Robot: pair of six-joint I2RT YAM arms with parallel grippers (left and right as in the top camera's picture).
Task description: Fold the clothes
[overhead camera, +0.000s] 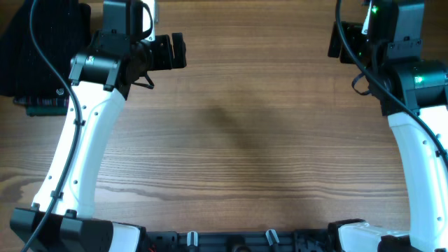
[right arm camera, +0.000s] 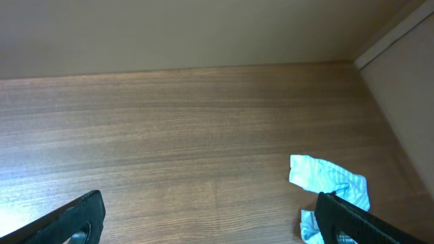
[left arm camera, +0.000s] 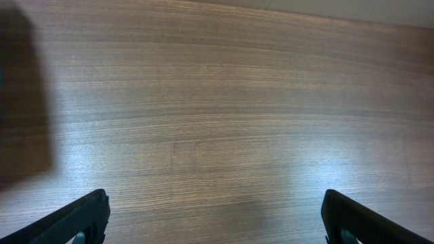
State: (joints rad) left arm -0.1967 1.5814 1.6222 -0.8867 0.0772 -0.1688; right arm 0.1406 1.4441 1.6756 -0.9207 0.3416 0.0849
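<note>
Evidently the left gripper (left arm camera: 213, 217) and right gripper (right arm camera: 210, 220) are hanging wide open; the right, near the blue cloth (right arm camera: 330, 181), should be pinching an edge — not the bunch.

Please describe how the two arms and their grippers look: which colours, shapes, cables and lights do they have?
Both the left arm and the right arm have smooth white links with black joint housings and black bases. Black cables run along them. Small green lights glow on the right arm. The left gripper and right gripper have flat, matte black fingers.
</note>
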